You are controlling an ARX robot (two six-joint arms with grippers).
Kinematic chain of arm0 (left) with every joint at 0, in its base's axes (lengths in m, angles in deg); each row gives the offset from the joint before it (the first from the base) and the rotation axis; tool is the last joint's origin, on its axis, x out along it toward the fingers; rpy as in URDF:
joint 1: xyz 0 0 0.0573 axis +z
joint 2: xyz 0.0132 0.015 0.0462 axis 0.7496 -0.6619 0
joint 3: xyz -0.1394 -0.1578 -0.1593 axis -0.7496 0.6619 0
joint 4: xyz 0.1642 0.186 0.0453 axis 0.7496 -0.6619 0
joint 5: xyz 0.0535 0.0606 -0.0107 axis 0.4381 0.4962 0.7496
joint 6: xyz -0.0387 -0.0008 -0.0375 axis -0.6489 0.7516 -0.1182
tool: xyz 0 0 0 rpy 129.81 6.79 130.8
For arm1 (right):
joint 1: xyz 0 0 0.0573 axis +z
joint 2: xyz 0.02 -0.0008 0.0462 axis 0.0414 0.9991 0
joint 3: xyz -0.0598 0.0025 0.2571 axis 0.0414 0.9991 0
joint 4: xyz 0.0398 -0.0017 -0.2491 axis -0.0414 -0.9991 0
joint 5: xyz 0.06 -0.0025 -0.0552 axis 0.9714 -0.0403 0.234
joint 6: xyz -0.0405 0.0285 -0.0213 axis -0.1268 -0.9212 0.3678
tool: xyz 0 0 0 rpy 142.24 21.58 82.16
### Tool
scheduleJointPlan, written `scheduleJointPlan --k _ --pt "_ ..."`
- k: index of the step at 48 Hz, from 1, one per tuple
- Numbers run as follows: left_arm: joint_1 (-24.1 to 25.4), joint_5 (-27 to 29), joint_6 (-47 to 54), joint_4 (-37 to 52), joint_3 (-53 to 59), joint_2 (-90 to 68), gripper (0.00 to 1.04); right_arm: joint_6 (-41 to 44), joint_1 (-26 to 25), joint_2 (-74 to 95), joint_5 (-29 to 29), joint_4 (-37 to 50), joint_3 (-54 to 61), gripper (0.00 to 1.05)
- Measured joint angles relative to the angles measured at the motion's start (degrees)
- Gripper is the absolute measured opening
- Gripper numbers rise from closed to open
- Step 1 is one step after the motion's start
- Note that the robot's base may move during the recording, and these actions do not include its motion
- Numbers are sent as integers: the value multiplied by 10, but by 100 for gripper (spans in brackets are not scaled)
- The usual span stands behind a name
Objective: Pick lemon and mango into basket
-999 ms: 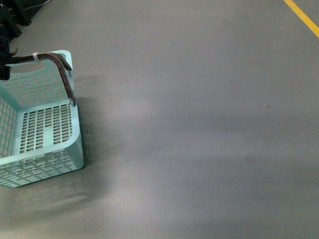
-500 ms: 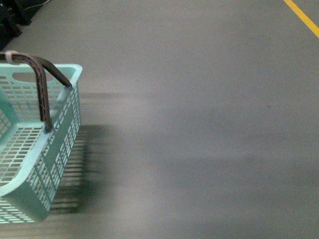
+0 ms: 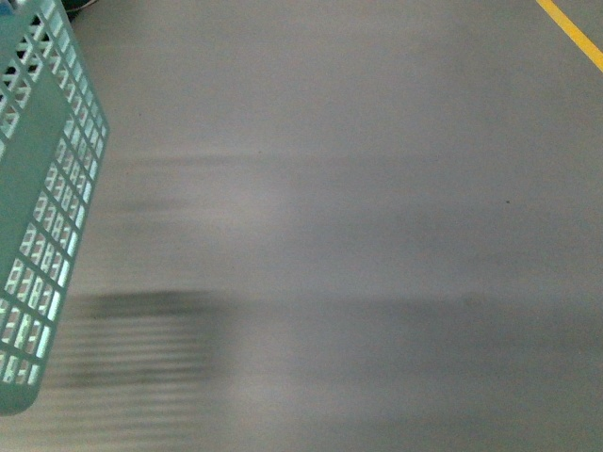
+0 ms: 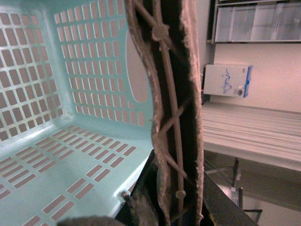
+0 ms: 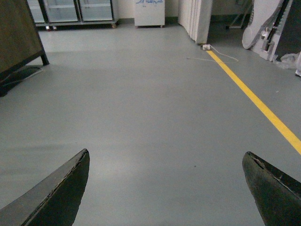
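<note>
The pale teal basket (image 3: 42, 226) hangs tilted at the far left of the front view, its slotted side facing me and its shadow on the floor below. In the left wrist view my left gripper (image 4: 171, 207) is shut on the basket's brown ribbed handle (image 4: 171, 94), with the slotted basket (image 4: 56, 160) floor beside it holding nothing. My right gripper (image 5: 167, 188) stands open above bare grey floor, nothing between its fingers. The lemon and the mango are out of view.
A yellow floor line (image 3: 570, 30) crosses the top right corner of the front view and shows as a yellow floor line (image 5: 256, 101) in the right wrist view. Glass-fronted cabinets (image 5: 70, 10) and a white box (image 5: 149, 13) stand at the far wall. A dark table leg (image 5: 19, 37) is to one side.
The basket has swung up and to the left, from standing low with its floor showing to hanging tilted with only one side wall in the front view.
</note>
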Motion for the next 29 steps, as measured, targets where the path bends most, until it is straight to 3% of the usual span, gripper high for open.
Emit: scheduleJointPlan --k 29 --pt "2 6 32 12 4 58 7 0 0 0 0 0 0 96"
